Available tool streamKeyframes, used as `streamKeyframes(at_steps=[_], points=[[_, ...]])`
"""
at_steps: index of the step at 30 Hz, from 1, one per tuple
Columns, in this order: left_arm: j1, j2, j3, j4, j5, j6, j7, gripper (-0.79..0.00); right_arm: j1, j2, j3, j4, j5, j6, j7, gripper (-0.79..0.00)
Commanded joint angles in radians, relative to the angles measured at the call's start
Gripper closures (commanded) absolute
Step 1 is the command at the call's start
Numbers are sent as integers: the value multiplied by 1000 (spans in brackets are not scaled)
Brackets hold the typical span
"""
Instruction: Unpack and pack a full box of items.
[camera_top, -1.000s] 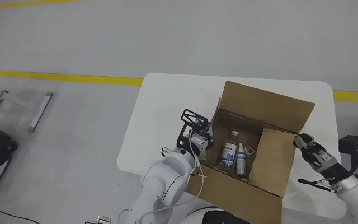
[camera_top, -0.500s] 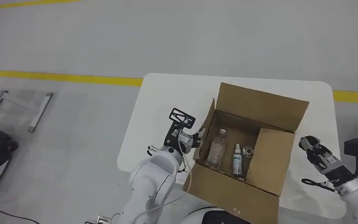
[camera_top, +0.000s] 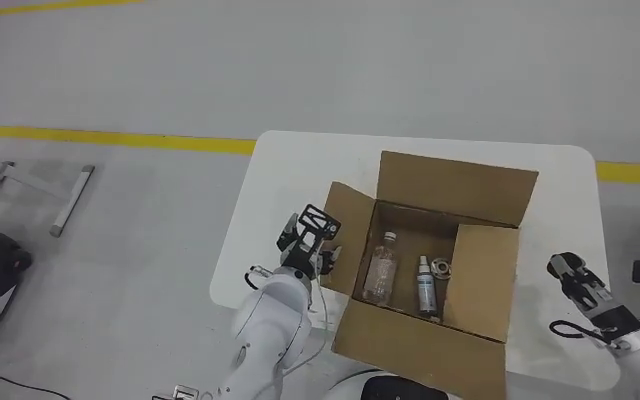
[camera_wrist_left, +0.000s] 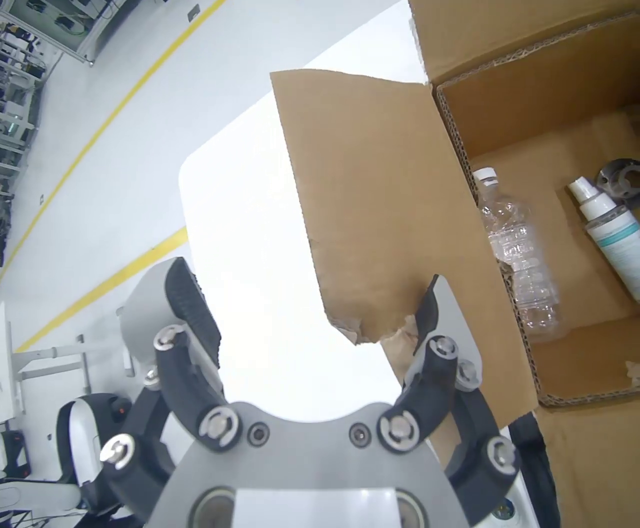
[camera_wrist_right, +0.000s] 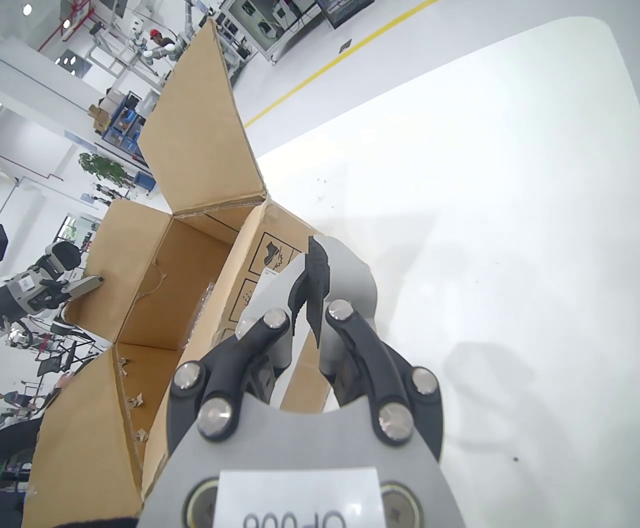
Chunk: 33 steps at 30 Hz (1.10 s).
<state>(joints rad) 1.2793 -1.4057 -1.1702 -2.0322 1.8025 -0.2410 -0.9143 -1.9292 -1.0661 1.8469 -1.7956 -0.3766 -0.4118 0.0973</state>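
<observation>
Clear bottle (camera_top: 378, 272), cap twd box (camera_top: 455, 185) far wall

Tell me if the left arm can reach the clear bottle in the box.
Probably yes, but not straight across: the side flap stands between the open left gripper and the clear bottle. The box is open on top, so going over the flap looks free.

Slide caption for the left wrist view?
Open left end effector at a flap of the box; bottle and spray bottle inside.

Open cardboard box (camera_top: 455, 188) on table (camera_top: 290, 180); clear bottle (camera_top: 378, 272), spray bottle (camera_top: 427, 287), grey ring (camera_top: 442, 268) inside.
</observation>
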Motion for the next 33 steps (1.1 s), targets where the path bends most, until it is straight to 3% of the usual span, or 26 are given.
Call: streamKeyframes(at_steps=[1,11,13,19,26,33], points=[[6,1,-4,2,5,1,-1,-785,13,-2,-15,2,2,4,10,0],[44,5,-33,-5,10,6,-1,-785,88,-9,-100,26,-31,18,55,0],[55,4,-37,-28,-33,22,33,-785,103,-11,-117,31,-44,21,61,0],[70,9,-36,-109,-74,-47,117,-785,144,-15,-159,33,-83,22,62,0],[41,6,33,-195,-104,-94,112,-785,183,-20,-183,43,-117,42,51,0],[-23,-5,171,-221,-137,-153,118,-785,147,-21,-149,43,-97,29,37,0]])
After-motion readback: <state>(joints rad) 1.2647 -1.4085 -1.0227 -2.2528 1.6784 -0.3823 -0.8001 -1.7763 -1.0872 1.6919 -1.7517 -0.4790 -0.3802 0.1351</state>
